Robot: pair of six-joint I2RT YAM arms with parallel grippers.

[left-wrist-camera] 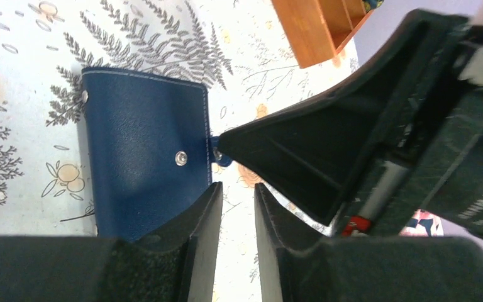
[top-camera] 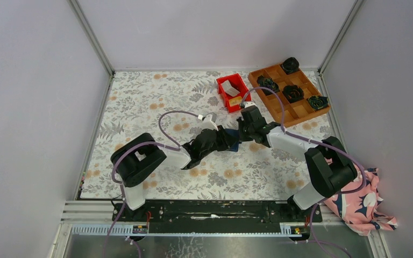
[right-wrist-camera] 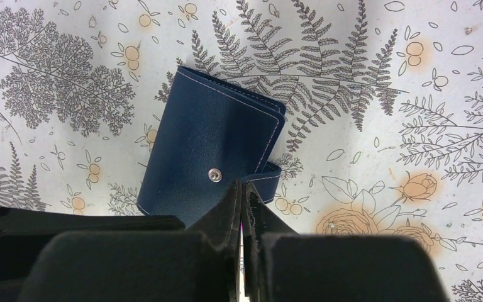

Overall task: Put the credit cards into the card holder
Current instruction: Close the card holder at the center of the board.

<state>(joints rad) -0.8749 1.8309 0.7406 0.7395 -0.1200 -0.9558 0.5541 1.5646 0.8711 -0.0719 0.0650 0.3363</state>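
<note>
The card holder (right-wrist-camera: pixel 207 154), a navy-blue wallet, lies folded shut on the flowered table, its snap (right-wrist-camera: pixel 214 174) facing up. Its tab (right-wrist-camera: pixel 267 176) curls out at the right edge. My right gripper (right-wrist-camera: pixel 242 187) is shut, its tips touching that tab; whether the tab is pinched between them I cannot tell. My left gripper (left-wrist-camera: pixel 238 187) stands open just beside the card holder's (left-wrist-camera: pixel 144 145) edge, with only tablecloth in its gap. In the top view both grippers meet over the card holder (top-camera: pixel 235 146), mostly hiding it. The credit cards, one white (top-camera: pixel 229 88) and one orange-tan (top-camera: pixel 235 100), lie in the red bin.
The red bin (top-camera: pixel 221 84) sits behind the grippers. A wooden grid tray (top-camera: pixel 294 110) with several dark fabric rolls stands at the back right; its corner (left-wrist-camera: pixel 311 34) shows in the left wrist view. A pink flowered cloth (top-camera: pixel 363 207) lies off the table's right front.
</note>
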